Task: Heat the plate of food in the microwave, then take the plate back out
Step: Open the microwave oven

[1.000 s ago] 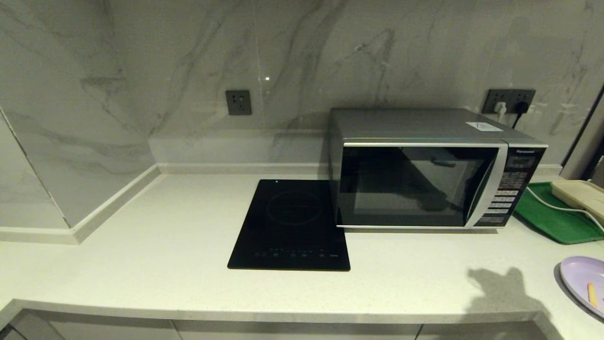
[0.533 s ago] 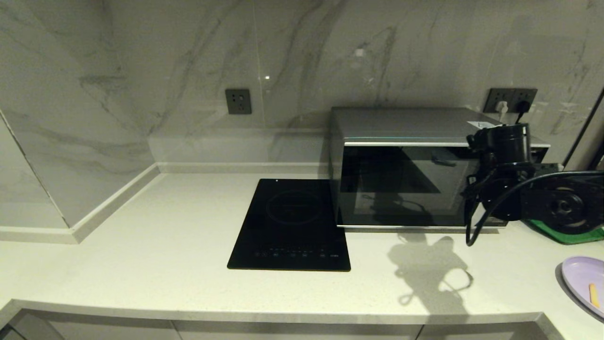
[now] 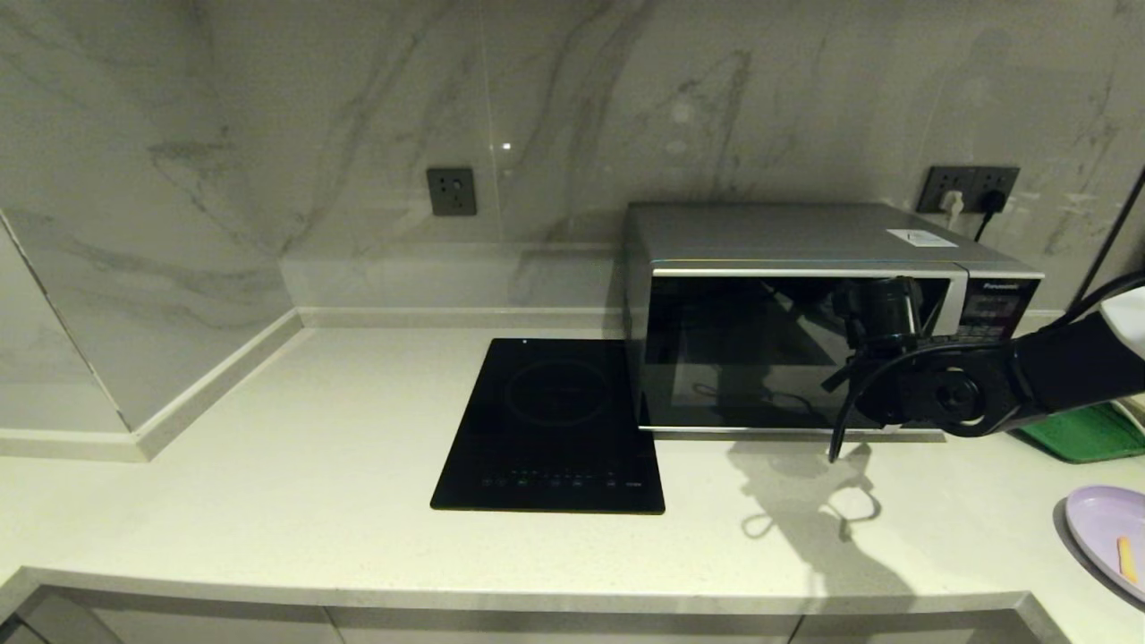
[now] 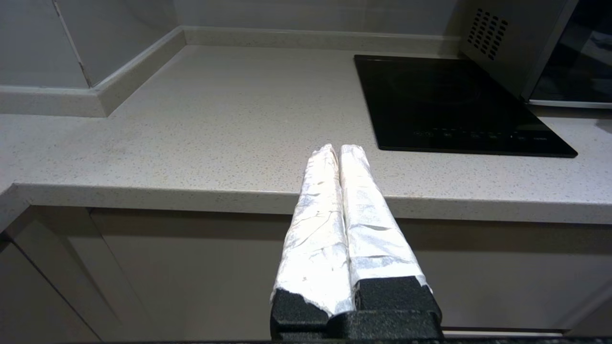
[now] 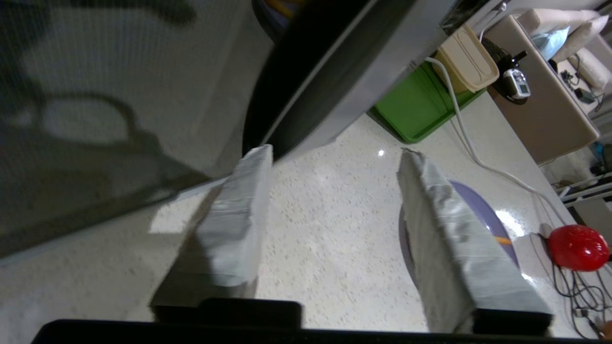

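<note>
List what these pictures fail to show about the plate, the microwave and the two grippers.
- Pale-lavender plate of food: cut by the head view's edge; a gripper finger hides part in the right wrist view.
- Silver-grey microwave: right arm hides its handle and lower buttons; interior too dark.
- Open right gripper: whether it touches the door.
- Shut left gripper: absent from head view.

The right arm point(image 3: 1029, 380) was matte black with a round joint housing, a cylindrical wrist module and a looping black cable point(image 3: 850, 394). Both grippers had black bases and long tapered fingers point(image 4: 330, 215) point(image 5: 229, 224) wrapped in crinkled silver-white tape.
</note>
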Controlling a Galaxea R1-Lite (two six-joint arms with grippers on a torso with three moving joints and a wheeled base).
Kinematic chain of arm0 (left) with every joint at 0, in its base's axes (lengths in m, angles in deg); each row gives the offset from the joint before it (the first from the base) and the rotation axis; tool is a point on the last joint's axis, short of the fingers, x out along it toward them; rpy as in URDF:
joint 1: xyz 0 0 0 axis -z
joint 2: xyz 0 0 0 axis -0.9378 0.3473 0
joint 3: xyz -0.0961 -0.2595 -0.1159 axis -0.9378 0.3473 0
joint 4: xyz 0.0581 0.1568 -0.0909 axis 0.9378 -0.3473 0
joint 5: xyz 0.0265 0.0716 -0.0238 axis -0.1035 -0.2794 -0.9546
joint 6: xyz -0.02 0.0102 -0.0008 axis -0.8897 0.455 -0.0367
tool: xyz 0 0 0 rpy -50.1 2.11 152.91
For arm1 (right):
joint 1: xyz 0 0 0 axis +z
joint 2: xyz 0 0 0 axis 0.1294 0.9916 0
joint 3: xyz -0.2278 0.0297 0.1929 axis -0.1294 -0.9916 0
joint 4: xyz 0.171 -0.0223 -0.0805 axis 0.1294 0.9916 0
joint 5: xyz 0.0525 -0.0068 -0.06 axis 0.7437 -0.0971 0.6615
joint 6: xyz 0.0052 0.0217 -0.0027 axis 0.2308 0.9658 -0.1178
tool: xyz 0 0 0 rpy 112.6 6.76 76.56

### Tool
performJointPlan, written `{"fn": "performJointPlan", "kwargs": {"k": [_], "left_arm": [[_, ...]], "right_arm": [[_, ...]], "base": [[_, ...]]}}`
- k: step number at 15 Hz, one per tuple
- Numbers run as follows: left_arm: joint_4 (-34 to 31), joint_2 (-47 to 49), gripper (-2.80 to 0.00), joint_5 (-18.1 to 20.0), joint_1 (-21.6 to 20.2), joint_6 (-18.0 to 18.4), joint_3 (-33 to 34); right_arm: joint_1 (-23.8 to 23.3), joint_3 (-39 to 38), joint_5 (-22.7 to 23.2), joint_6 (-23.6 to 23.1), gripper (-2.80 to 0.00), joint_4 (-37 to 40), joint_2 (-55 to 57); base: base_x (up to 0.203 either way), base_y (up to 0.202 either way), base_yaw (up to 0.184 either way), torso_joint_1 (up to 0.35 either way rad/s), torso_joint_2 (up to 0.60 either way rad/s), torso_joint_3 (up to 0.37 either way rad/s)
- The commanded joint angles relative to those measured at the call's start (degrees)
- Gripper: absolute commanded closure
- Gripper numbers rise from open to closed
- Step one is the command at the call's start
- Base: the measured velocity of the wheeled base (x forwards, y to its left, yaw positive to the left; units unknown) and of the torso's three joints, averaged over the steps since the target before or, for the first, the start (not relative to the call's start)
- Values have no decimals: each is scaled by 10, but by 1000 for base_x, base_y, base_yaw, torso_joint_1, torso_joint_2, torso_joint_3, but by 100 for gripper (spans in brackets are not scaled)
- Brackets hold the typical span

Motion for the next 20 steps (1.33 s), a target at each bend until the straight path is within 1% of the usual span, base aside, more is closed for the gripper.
{"fn": "performJointPlan", "kwargs": {"k": [1,2,4,7,10,16,19,20], "left_arm": [[-1,0,0,0,0,-1,0],[0,0,0,0,0,-1,0],[0,0,0,0,0,-1,0],[0,0,0,0,0,-1,0],[0,0,0,0,0,-1,0],[0,0,0,-1,0,-1,0],[0,0,0,0,0,-1,0],[0,0,0,0,0,-1,0]], "right_arm": [[-8,32,-3,2,-280,-1,20],[-15,48,-6,4,-280,-1,24],[-24,62,-13,27,-280,0,23],[-37,46,-14,61,-280,4,15],[-50,23,-13,73,-280,4,9],[-84,28,-3,91,-280,4,13],[-86,32,-1,95,-280,2,20],[-88,36,-1,105,-280,1,23]], "base": [[0,0,0,0,0,0],[0,0,0,0,0,0],[0,0,0,0,0,0],[0,0,0,0,0,0],[0,0,0,0,0,0],[0,0,0,0,0,0],[0,0,0,0,0,0],[0,0,0,0,0,0]]}}
